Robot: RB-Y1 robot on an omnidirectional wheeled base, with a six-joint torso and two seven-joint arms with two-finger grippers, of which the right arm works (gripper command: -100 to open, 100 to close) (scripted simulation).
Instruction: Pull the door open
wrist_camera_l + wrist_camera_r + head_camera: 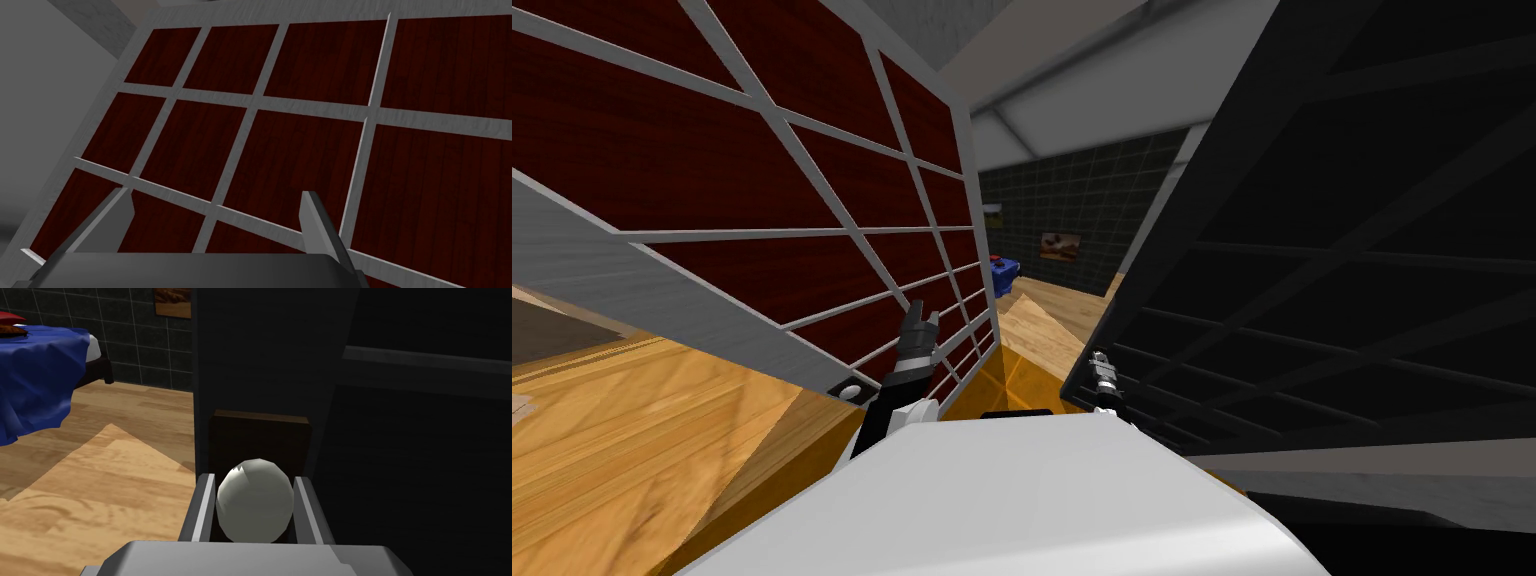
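White and round, the knob [255, 500] sits squarely between the two blades of the right gripper [255, 480]. Its fingers [202, 508] press the knob's sides, one on each flank, so the jaws are closed down to the knob's width and have it in their hold. Behind the knob a dark brown backplate [260, 438] is fixed to the dark door [400, 438], a shadowed leaf crossed by dim bars. In the head view this door [1362, 250] rises on my right, with the right gripper [1104, 372] at its lower far corner. The door's free upright edge runs just beside the knob, on the side away from the door's broad face. Past that edge from the knob, a wooden floor [100, 488] lies bare and sunlit. Well beyond the knob across that floor stands a bed [35, 373] under a blue cover, against a dark tiled wall [1092, 200] that carries a small picture [1060, 245]. Across the gap from the knob stands a red-panelled door [712, 150] with a grid of grey bars [260, 105] and a pale second knob [850, 390] low on its frame. The left gripper [216, 195] faces those red panels with its fingers spread wide and nothing between them. In the head view, the left gripper [920, 318] is just in front of that leaf.
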